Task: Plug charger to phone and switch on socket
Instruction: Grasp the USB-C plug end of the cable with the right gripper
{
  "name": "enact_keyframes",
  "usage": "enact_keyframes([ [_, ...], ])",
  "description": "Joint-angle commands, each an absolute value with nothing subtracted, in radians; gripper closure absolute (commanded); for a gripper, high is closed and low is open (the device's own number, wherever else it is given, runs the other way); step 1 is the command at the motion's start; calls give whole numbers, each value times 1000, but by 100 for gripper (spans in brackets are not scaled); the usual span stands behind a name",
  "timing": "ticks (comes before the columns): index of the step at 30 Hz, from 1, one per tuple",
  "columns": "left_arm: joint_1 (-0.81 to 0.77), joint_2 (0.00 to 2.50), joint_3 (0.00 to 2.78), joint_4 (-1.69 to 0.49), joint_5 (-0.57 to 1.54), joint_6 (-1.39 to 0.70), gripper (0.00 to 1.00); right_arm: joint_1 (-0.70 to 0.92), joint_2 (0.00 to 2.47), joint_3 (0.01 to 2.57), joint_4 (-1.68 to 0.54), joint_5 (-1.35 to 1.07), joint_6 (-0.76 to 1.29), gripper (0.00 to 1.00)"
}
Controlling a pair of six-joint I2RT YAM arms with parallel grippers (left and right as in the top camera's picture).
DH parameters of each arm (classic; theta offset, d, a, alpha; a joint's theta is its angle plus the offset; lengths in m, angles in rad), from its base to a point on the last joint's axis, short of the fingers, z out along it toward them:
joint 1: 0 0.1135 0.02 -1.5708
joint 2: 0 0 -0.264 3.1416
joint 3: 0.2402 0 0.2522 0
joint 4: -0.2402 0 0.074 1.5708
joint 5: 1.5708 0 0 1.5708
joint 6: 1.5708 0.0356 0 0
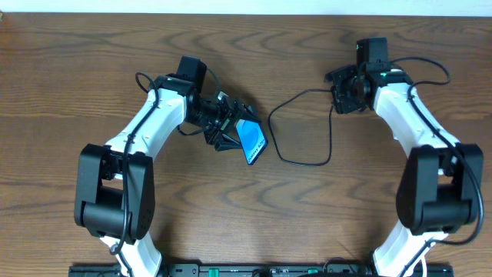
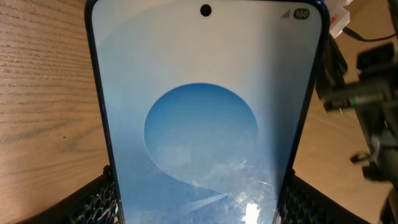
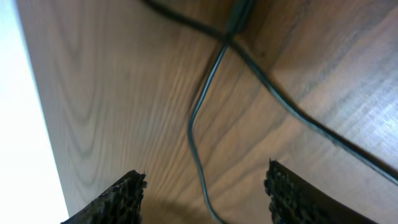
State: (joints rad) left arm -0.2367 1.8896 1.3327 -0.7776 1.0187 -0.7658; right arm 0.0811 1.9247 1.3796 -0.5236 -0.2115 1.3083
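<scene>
My left gripper point(image 1: 233, 134) is shut on the phone point(image 1: 251, 141), holding it tilted well above the middle of the table. In the left wrist view the phone's blue screen point(image 2: 205, 124) fills the frame between the two pads point(image 2: 93, 202). The charger point(image 1: 270, 127), a thin black cable, loops across the middle of the table toward my right gripper point(image 1: 344, 92). In the right wrist view that gripper point(image 3: 205, 186) is open, and the cable point(image 3: 198, 106) runs between its fingers without touching them. Of the socket only a white corner with a red mark point(image 2: 339, 18) shows, behind the right arm.
A second stretch of black cable point(image 3: 311, 121) crosses the wood diagonally in the right wrist view. A pale white band point(image 3: 25, 124) runs down that view's left edge. The right arm's dark wrist parts point(image 2: 367, 99) stand close to the phone's right side.
</scene>
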Motion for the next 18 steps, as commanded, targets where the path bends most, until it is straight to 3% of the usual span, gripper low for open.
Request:
enact_keyframes([
  [1, -234, 1868, 1337, -779, 1055, -767, 31, 87, 1980, 1397, -504, -186, 1393, 41],
  [18, -234, 1868, 1337, -779, 1054, -767, 31, 115, 2160, 1397, -300, -160, 1462, 46],
])
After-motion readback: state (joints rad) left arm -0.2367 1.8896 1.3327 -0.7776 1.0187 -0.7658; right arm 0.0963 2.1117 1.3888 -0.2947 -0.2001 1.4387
